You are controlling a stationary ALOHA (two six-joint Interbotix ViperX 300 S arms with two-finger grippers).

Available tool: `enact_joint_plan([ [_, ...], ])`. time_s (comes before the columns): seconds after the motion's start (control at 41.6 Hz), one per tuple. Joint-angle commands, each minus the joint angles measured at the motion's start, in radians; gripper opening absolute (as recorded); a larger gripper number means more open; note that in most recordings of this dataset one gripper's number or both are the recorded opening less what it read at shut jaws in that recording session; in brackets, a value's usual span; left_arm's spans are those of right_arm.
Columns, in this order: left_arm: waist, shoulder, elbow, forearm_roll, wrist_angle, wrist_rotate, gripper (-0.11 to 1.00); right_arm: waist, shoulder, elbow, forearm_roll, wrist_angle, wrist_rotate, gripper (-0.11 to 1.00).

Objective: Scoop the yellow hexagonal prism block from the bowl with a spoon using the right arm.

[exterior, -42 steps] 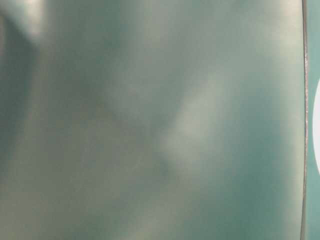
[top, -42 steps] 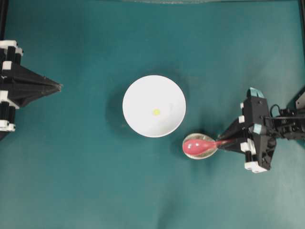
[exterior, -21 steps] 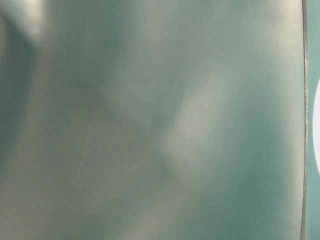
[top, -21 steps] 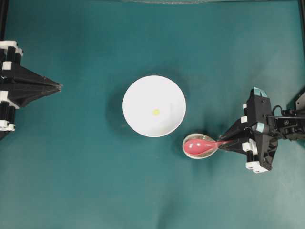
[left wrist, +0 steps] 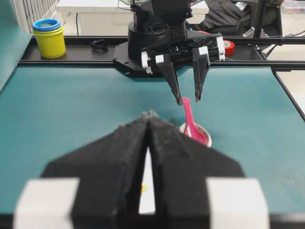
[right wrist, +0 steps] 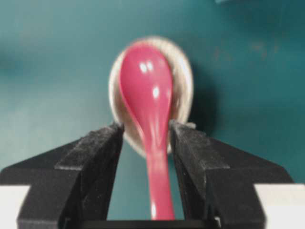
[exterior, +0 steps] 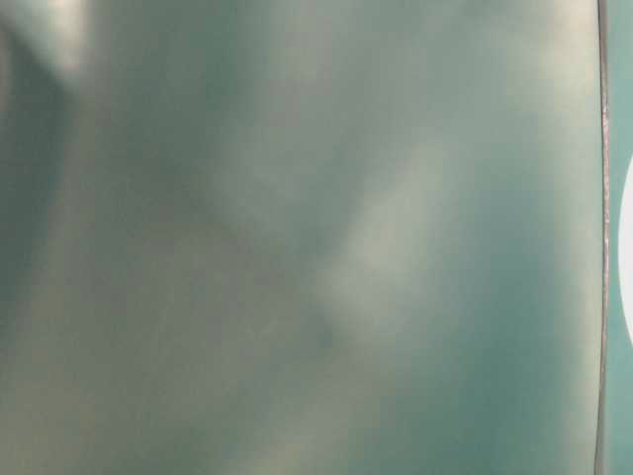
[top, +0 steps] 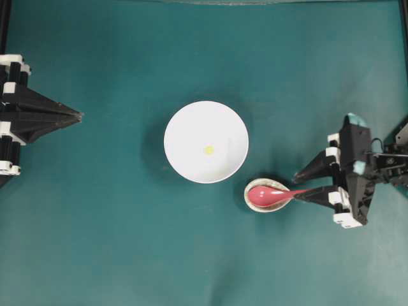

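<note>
Overhead: white bowl (top: 206,142) mid-worktop (top: 127,242), block (top: 208,150) lying loose at its bottom. Just beside the bowl's lower right, spoon (top: 268,195) resting scoop-down in a small speckled rest (top: 255,185), handle pointing at the right gripper (top: 298,185). Jaws spread either side of the handle, one finger well clear, the other close alongside. Left gripper (top: 80,115) parked at the left edge, fingers together, holding nothing.

Table-level: nothing but blurred green, a sliver of white at the right edge; no use here.

Left wrist: right gripper (left wrist: 189,100) hanging open over the upright-slanting spoon (left wrist: 190,125), tips flanking the handle end.

Right wrist: spoon (right wrist: 147,100) off-centre between parted pads (right wrist: 102,152), close by the right one, clear gap on the left, so no grip yet.

Step in hand, by the look of it: the grasp, scooping not begun. Next: close squarely on the handle, lift clear of the rest, carry to the bowl, slide the scoop under the block.
</note>
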Motion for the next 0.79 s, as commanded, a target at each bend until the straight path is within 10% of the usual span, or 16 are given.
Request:
enact_joint_plan([
  [0.0,0.002,0.009,-0.017,0.003,-0.005,0.000,0.00,0.012,-0.009,0.014,-0.012,-0.097,-0.003,0.49],
  [0.769,0.000,0.011,-0.011,0.002,-0.005,-0.008,0.00,0.215,0.449,0.095,0.044,-0.798,0.087,0.49],
])
